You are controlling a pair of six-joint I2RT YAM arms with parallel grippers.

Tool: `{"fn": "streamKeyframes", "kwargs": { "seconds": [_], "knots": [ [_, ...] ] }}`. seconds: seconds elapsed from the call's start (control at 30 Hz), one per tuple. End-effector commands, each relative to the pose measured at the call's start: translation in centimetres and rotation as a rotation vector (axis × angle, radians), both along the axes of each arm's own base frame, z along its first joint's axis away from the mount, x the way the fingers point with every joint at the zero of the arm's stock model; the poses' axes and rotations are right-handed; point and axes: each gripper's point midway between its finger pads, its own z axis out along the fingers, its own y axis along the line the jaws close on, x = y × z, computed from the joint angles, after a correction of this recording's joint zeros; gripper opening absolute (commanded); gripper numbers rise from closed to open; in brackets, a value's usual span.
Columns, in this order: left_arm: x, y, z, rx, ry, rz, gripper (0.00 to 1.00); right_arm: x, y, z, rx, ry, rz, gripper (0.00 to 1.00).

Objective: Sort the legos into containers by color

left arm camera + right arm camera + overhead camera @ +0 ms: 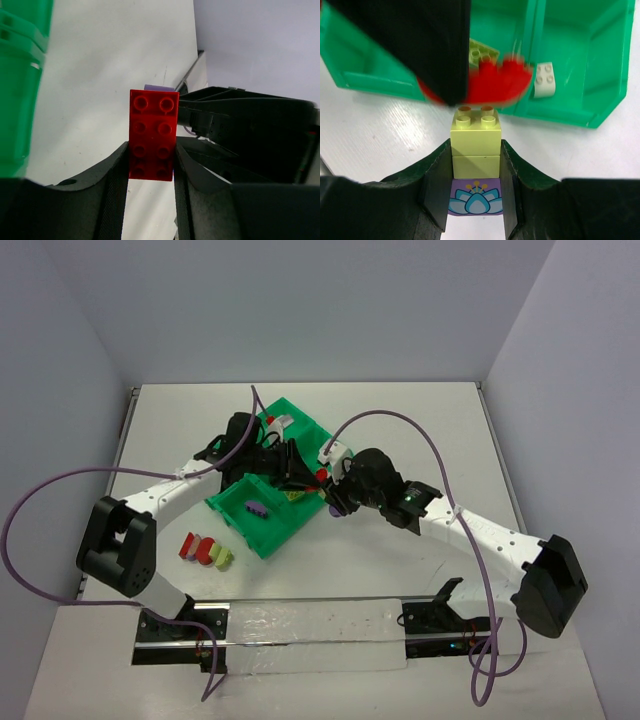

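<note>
Left wrist view shows the left gripper (pixel 151 147) pinching one red lego (pixel 152 125) by its long sides, close to the green tray (pixel 20 85). The right gripper (pixel 475 150) clamps a stack by its flanks: two yellow-green legos (pixel 475 132) on one purple flower-printed lego (pixel 475 200). It holds them over the surface (pixel 380 135), just outside the tray's near wall.

Whether the red lego touches the stack's top I cannot tell. The step appears to be binning the red one. It should be carried over a compartment holding no other colour and lowered below the rim before the jaws part. The right arm should hold steady so the grippers do not clash.

Counted:
- One tray.
- Inside it: one white lego (pixel 543 80), one yellow-green lego (pixel 482 52) and one purple lego (pixel 257 507).
- On the surface: a loose row (pixel 205 550) of roughly four pieces, red and yellow-green.
</note>
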Motion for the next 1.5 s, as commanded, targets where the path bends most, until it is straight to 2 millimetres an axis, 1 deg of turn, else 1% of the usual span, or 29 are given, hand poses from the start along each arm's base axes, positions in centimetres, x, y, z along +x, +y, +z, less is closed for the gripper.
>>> {"fn": "streamKeyframes", "kwargs": {
  "seconds": [0.0,0.3,0.33,0.4,0.47,0.5,0.53,0.6,0.63,0.67,0.77,0.87,0.93,1.0,1.1,1.17,1.23,1.47],
  "knots": [
    [2.5,1.6,3.4,-0.028,-0.096,0.087,0.00,-0.4,-1.2,-2.0,-0.065,0.037,-0.033,0.00],
    [3.2,2.8,3.8,-0.007,-0.114,0.130,0.00,0.1,-1.7,-2.9,-0.087,0.047,-0.072,0.00],
    [3.3,3.1,3.8,0.002,-0.123,0.133,0.00,0.1,-1.8,-3.0,-0.089,0.050,-0.076,0.00],
    [3.9,4.2,3.6,0.042,-0.130,0.165,0.00,0.3,-2.0,-3.2,-0.092,0.054,-0.089,0.00],
    [4.7,6.3,3.3,0.109,-0.134,0.217,0.00,0.6,-2.5,-3.3,-0.100,0.049,-0.115,0.00],
    [5.6,7.7,3.4,0.137,-0.148,0.265,0.00,0.7,-2.6,-3.3,-0.099,0.048,-0.121,0.00],
    [5.8,8.9,3.2,0.173,-0.135,0.297,0.00,0.8,-2.8,-3.3,-0.097,0.045,-0.129,0.00],
    [6.6,11.9,2.4,0.271,-0.120,0.388,0.00,1.0,-3.1,-3.3,-0.096,0.044,-0.144,0.00],
    [7.5,13.5,2.2,0.320,-0.128,0.448,0.00,1.2,-3.2,-3.3,-0.093,0.043,-0.158,0.00],
    [7.4,15.0,1.5,0.377,-0.096,0.495,0.00,1.6,-3.6,-3.2,-0.096,0.037,-0.186,0.00],
    [8.2,20.0,0.8,0.543,-0.095,0.688,0.00,2.0,-3.9,-3.3,-0.102,0.032,-0.208,0.00],
    [8.2,24.1,0.3,0.690,-0.092,0.851,0.00,2.2,-3.8,-3.2,-0.088,0.026,-0.216,0.00],
    [8.0,25.7,-0.2,0.751,-0.070,0.903,0.00,2.3,-3.8,-3.1,-0.082,0.023,-0.220,0.00],
    [8.1,26.8,-1.0,0.787,-0.043,0.947,0.00,2.4,-3.6,-3.0,-0.073,0.020,-0.223,0.00],
    [8.6,27.8,-2.4,0.820,-0.016,1.010,0.00,2.7,-3.6,-2.5,-0.068,0.010,-0.234,0.00],
    [8.9,28.2,-2.8,0.820,-0.016,1.037,0.00,2.9,-3.8,-2.2,-0.067,0.005,-0.254,0.00],
    [9.4,28.2,-3.3,0.809,-0.019,1.049,0.00,3.0,-4.2,-2.0,-0.073,0.006,-0.281,0.00],
    [11.0,27.9,-4.9,0.814,-0.012,1.032,0.03,3.4,-4.5,-1.1,-0.061,-0.001,-0.320,0.00]
  ]
}}
